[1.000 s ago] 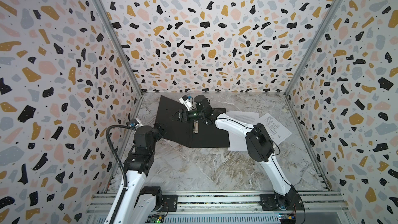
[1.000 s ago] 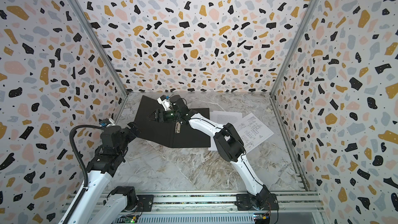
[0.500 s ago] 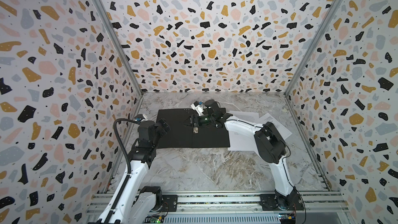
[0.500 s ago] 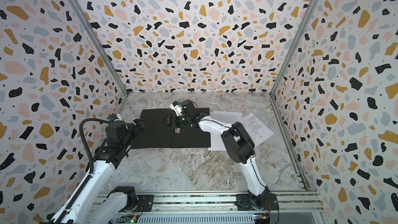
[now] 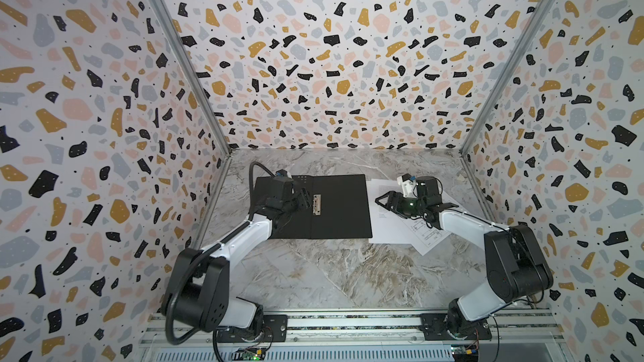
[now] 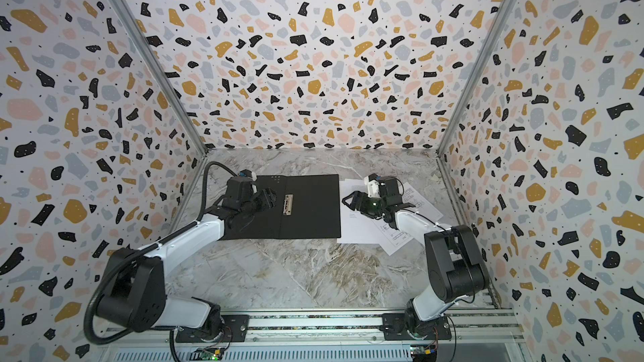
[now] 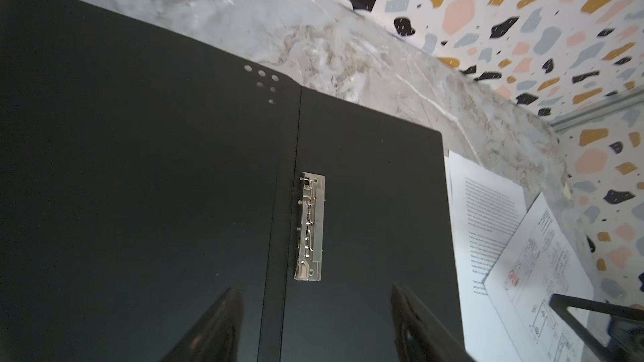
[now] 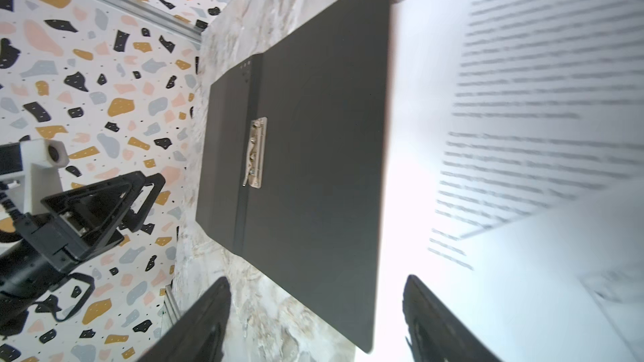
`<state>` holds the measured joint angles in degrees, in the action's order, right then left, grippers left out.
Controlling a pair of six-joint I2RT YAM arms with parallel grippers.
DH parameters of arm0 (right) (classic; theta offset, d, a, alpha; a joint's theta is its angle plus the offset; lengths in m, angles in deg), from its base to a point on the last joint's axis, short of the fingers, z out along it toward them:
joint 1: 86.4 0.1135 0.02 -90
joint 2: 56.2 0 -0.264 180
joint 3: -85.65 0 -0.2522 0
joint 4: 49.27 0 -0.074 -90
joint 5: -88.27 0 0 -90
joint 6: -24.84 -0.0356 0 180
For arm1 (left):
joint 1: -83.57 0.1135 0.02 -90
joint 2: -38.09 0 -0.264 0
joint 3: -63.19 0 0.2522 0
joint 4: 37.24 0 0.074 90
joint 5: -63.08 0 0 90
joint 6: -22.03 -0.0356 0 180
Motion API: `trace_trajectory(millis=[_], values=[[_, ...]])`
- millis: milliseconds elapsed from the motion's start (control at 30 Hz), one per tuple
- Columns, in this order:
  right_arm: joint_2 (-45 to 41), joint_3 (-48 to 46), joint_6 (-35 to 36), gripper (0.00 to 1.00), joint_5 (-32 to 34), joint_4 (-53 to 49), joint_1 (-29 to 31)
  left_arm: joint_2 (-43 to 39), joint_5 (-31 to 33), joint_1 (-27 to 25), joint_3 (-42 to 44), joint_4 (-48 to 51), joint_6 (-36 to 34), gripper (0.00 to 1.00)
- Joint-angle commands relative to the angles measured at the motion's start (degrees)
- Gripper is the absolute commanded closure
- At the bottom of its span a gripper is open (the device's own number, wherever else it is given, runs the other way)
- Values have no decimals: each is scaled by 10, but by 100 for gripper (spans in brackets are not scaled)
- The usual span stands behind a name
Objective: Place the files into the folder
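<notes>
Folder [image 5: 334,210] open flat, matte black inside, silver clip [image 5: 316,204] at spine. Files [image 5: 390,231] partly hidden under right gripper [image 5: 383,200], fingers spread, empty; left gripper [image 5: 304,199] likewise.

Twin high overheads, two close wrist views, all onto folder [image 5: 334,210].

The thin black folder [image 6: 310,210] lies open and flat on the grey marble-pattern table [image 6: 313,273], with a small silver metal clip [image 6: 288,204] beside its middle fold. The left gripper [image 6: 269,199] hangs over the folder's left leaf. Two overlapping white paper sheets [image 6: 359,231] lie just right of the folder, under the right gripper [image 6: 350,201].
</notes>
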<state>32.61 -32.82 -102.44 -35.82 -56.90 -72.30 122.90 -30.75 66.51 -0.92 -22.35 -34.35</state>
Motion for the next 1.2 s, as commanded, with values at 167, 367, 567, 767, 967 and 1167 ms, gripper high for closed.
trace_trajectory(millis=[167, 367, 567, 767, 967, 1167], values=[[-51, -32, 32, 24, 12, -59, -63, 130, -49, -1, -100, 12, -62, 37], [-82, -57, 36, 24, 21, -74, -115, 199, -67, -11, -151, 30, -76, 39], [-86, -87, 7, 25, 6, -44, -111, 244, -56, -22, -181, 46, -85, 42], [-62, -73, -6, 25, 10, -29, -73, 271, -34, -22, -203, 60, -93, 52], [-38, -52, -16, 26, 8, -23, -55, 280, -16, -22, -200, 64, -83, 61], [-34, -48, -22, 26, 10, -20, -46, 283, 12, -21, -193, 71, -70, 69]])
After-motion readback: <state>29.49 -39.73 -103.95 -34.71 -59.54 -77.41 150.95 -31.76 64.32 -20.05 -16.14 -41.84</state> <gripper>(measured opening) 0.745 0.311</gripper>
